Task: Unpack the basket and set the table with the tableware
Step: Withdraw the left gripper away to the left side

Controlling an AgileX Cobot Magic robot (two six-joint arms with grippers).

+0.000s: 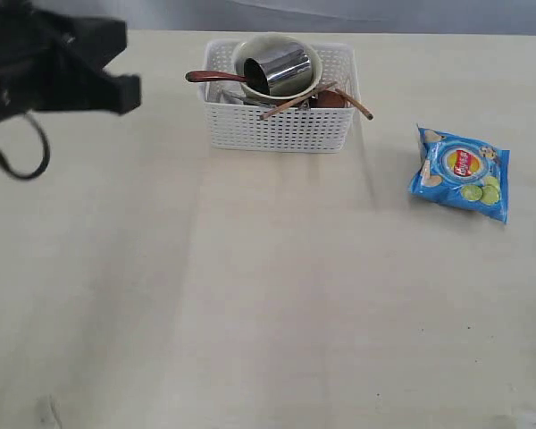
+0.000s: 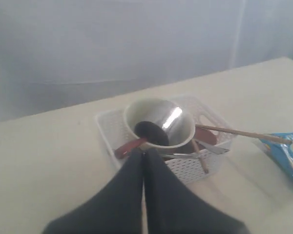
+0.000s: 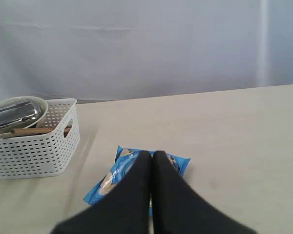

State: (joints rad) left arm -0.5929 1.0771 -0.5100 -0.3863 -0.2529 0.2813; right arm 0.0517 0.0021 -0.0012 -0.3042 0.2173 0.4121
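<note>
The white basket (image 1: 279, 125) stands at the back of the table (image 1: 250, 295). An off-white bowl (image 1: 310, 63) sits in it, and a steel cup (image 1: 279, 70) lies on its side in the bowl. The reddish-brown spoon (image 1: 213, 77) sticks out on the left, and two chopsticks (image 1: 297, 101) cross the front rim. Steel cutlery (image 2: 212, 149) and a brown piece (image 1: 330, 100) lie lower down. My left gripper (image 2: 144, 152) is shut and empty, moving fast, high up and well to the left of the basket (image 2: 198, 168). Short of the chips bag (image 3: 112, 176), my right gripper (image 3: 152, 153) is shut and empty; the exterior view does not show it.
A blue chips bag (image 1: 461, 173) lies on the table to the right of the basket. The left arm (image 1: 49, 67) hangs as a dark blurred mass at the upper left. A grey backdrop runs behind the table's far edge.
</note>
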